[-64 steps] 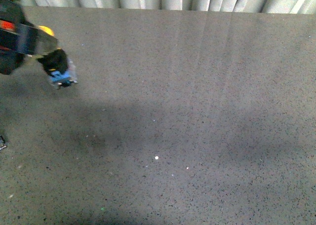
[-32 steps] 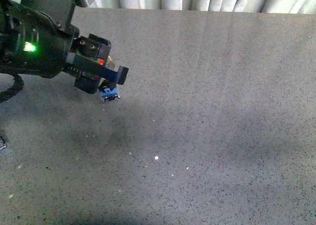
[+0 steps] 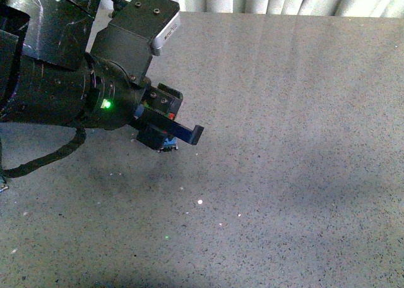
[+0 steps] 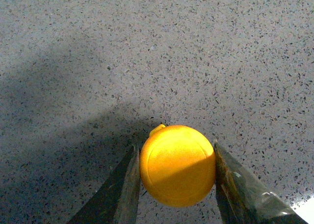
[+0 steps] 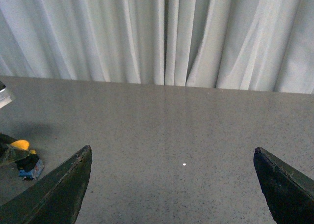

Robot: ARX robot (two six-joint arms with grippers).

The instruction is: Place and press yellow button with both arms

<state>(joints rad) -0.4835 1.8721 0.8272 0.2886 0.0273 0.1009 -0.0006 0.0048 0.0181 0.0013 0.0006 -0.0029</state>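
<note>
My left gripper [image 3: 165, 135] is shut on the yellow button and holds it over the left middle of the grey speckled table. In the front view only the button's blue base [image 3: 168, 143] shows under the fingers. In the left wrist view the round yellow cap [image 4: 177, 164] sits clamped between the two fingers, my left gripper [image 4: 175, 177] around it. My right gripper [image 5: 176, 184] is open and empty; its fingers [image 5: 59, 192] frame bare table. The button [image 5: 22, 145] also shows small at the edge of the right wrist view.
The bulky black left arm [image 3: 57, 79] with a green light fills the upper left of the front view. A white curtain [image 5: 162, 32] hangs behind the table's far edge. A small metal bit [image 3: 3, 187] lies at the left border.
The left arm has moved right and toward the table's middle, carrying the button; more of the arm now shows in the front view.
</note>
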